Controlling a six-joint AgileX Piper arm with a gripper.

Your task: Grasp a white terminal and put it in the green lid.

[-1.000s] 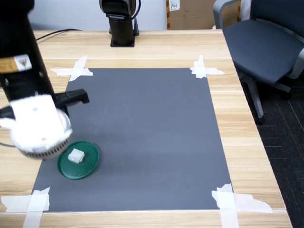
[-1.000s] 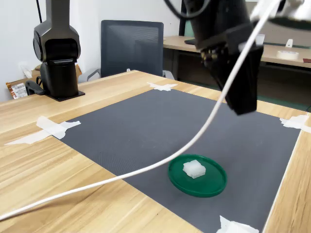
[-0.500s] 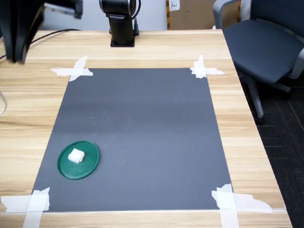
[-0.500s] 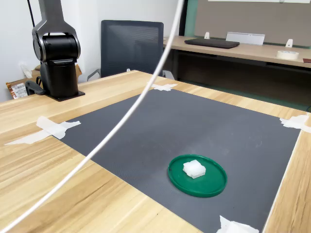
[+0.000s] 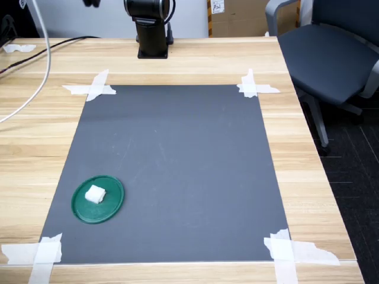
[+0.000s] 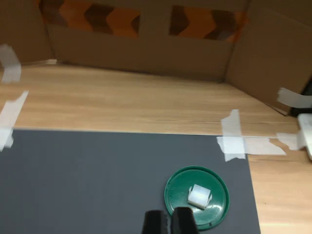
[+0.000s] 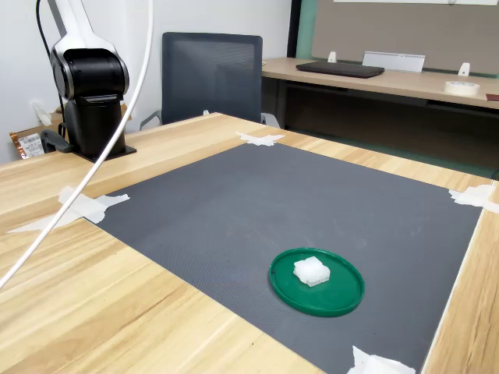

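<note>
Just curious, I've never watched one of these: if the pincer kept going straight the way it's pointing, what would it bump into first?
Probably the dark mat, right beside the green lid or on its rim. In the wrist view the pincer points down at that spot, its tips together. Depth is hard to judge.

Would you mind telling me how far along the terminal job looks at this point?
Done: the white terminal lies inside the green lid, shown in both exterior views and the wrist view. In hand: nothing; the gripper shows only dark fingertips close together in the wrist view, away from the lid and holding nothing. Left: nothing obvious, since no other terminal is visible on the mat.
</note>
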